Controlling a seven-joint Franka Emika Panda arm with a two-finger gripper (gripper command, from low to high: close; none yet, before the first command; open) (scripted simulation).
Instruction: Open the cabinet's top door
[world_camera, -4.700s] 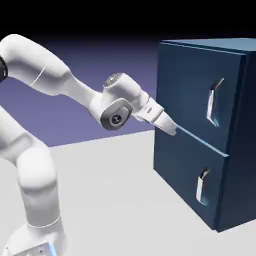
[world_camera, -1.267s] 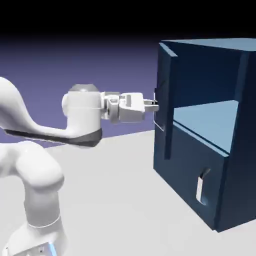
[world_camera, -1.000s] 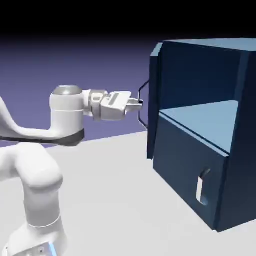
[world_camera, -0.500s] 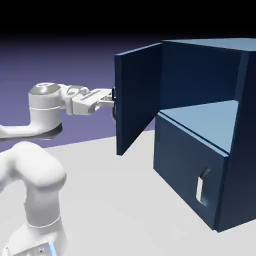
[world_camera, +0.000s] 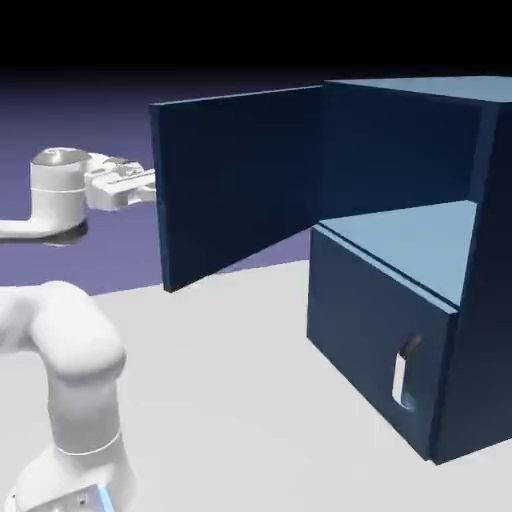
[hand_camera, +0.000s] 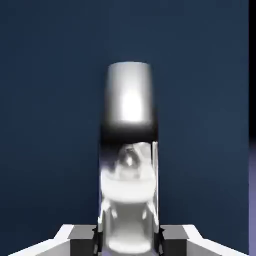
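Note:
The dark navy cabinet (world_camera: 420, 250) stands at the right of the exterior view. Its top door (world_camera: 240, 180) is swung wide out to the left, its inner face toward the camera, and the light-blue shelf (world_camera: 400, 240) inside lies exposed. My gripper (world_camera: 150, 185) sits at the door's far left edge, behind the panel, its fingertips hidden there. In the hand view the silver handle (hand_camera: 130, 150) fills the middle against the blue door panel (hand_camera: 50, 125), and my gripper (hand_camera: 129, 237) is shut on it, a finger (hand_camera: 82, 235) on either side.
The lower panel (world_camera: 380, 340) stays closed, with its own silver handle (world_camera: 403, 378). The white arm's base and elbow (world_camera: 70, 380) fill the lower left of the exterior view. Grey tabletop (world_camera: 240, 400) spreads between arm and cabinet.
The top door has swung much wider to the left over the last second. My gripper has travelled left and slightly up with the handle, staying shut on it.

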